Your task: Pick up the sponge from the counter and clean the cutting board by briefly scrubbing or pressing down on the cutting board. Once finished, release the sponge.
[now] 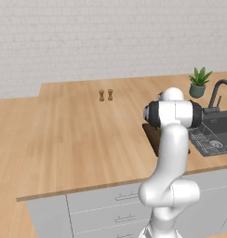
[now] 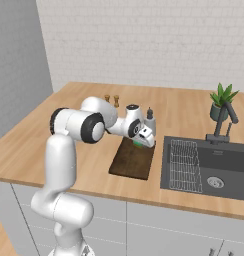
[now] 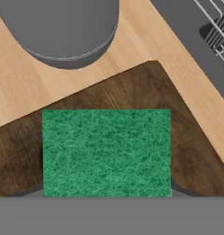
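1. Far left of the right base view, the grey wall meets the white brick one, and the counter [image 2: 49, 135] runs out from under them in pale wood planks.
2. Two small brown shakers [image 2: 111, 100] stand side by side near the back of the counter, left of centre in that view; in the left base view they sit just left of centre [image 1: 105, 95].
3. The arm [image 2: 69, 150] rises from the lower left of the right base view and reaches rightward to the middle of the frame.
4. The board [image 2: 131, 161] lies just below the centre of that view, dark brown, flat on the counter near its front edge. In the left base view only a sliver of it [image 1: 150, 132] peeks out behind the arm.
5. The gripper [image 2: 142, 142] hangs over the board's far end, clenched on the sponge [image 2: 138, 144], which shows as a speck of green under the hand.
6. In the hand view the sponge [image 3: 106, 152] fills the lower middle, with the board [image 3: 187, 137] under it; whether the two touch I cannot tell.
7. A grey round container [image 3: 63, 27] stands just beyond the board's far corner, upper left of the hand view.
8. Right of the board is the sink [image 2: 219, 170] with its drainer rack [image 2: 184, 165].
9. A potted plant [image 2: 221, 102] stands at the upper right, behind the tap [image 2: 220, 125].
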